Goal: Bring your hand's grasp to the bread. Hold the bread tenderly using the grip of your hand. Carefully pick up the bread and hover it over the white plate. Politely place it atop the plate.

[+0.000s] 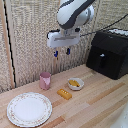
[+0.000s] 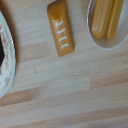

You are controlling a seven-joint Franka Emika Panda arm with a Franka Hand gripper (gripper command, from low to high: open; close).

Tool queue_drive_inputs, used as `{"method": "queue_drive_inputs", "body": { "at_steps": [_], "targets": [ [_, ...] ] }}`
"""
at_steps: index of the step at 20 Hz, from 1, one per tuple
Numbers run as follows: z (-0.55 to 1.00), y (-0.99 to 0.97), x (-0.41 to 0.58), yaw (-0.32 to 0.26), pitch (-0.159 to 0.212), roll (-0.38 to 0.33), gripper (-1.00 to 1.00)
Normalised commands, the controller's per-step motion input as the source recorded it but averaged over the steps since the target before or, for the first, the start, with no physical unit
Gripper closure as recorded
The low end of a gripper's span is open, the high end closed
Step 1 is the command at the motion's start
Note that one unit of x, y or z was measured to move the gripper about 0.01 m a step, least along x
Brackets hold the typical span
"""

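The bread (image 1: 64,93) is a small golden-orange block lying flat on the wooden table, between the white plate (image 1: 29,109) and a small white bowl. In the wrist view the bread (image 2: 61,27) shows with pale score marks on top, and the plate's patterned rim (image 2: 8,60) shows at one edge. My gripper (image 1: 61,52) hangs high above the table, roughly over the bread, its blue-tipped fingers apart and empty. The fingers do not show in the wrist view.
A small white bowl (image 1: 75,83) with yellow contents sits just to the exterior view's right of the bread, and shows in the wrist view (image 2: 107,22). A pink cup (image 1: 45,80) stands behind the plate. A black appliance (image 1: 108,52) stands at the back right. A woven screen backs the table.
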Motion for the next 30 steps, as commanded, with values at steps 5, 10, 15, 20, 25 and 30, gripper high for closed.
{"method": "queue_drive_inputs", "body": {
  "at_steps": [5, 10, 15, 20, 25, 30],
  "targets": [
    [-0.4, 0.11, -0.415, 0.09, 0.0, -0.043, -1.0],
    [-0.4, 0.11, -0.35, 0.114, 0.009, -0.045, -1.0],
    [-0.49, 0.1, -0.254, 0.148, 0.002, -0.053, -1.0],
    [-0.56, 0.05, -0.197, 0.154, 0.007, -0.059, -1.0],
    [-0.5, 0.02, -0.141, 0.142, 0.035, -0.046, -1.0],
    [-0.4, 0.13, -0.127, 0.12, 0.056, -0.044, -1.0]
  ]
}}
